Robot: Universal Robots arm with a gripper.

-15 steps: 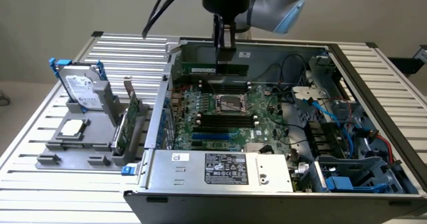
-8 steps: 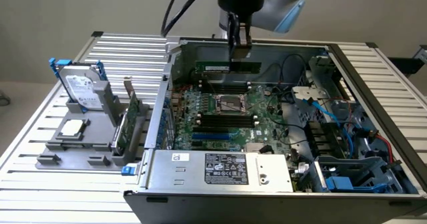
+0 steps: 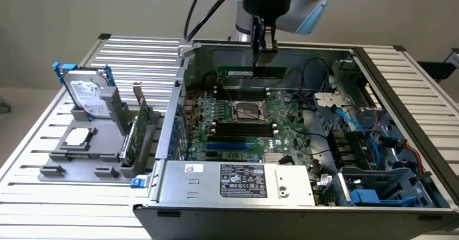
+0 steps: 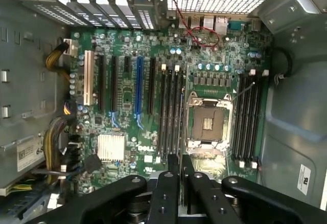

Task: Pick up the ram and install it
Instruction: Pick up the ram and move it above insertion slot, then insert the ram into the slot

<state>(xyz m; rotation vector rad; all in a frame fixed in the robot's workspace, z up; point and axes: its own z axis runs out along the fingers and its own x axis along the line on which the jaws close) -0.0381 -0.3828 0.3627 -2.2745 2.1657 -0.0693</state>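
Parts fixture [image 3: 75,157] on the slatted worktop [image 3: 43,197], at the exterior view's left, carrying a hard drive [image 3: 90,97] and a broad expansion card [image 3: 141,127]; neither is my concern. Centre: open computer case [image 3: 287,224] with the motherboard [image 3: 287,124] lying flat, its CPU socket [image 3: 249,111] flanked by black memory slots [image 3: 244,128]. Above the board's far side, the pincer [image 3: 263,63] is pinching the ram [image 3: 237,71] by its upper edge, near the middle. The stick hangs level, clear of the board, its length running the same way as the slots. In the wrist view I look down past the fingers [image 4: 164,193] onto both slot banks. I judge the step in hand to be carrying the ram to a slot. Doing it well means holding the stick parallel to the chosen slot, centring it between the end latches, matching the notch, and pressing straight down without tilt. Right: drive bays [image 3: 373,189] and blue cables [image 3: 346,123], best given room.
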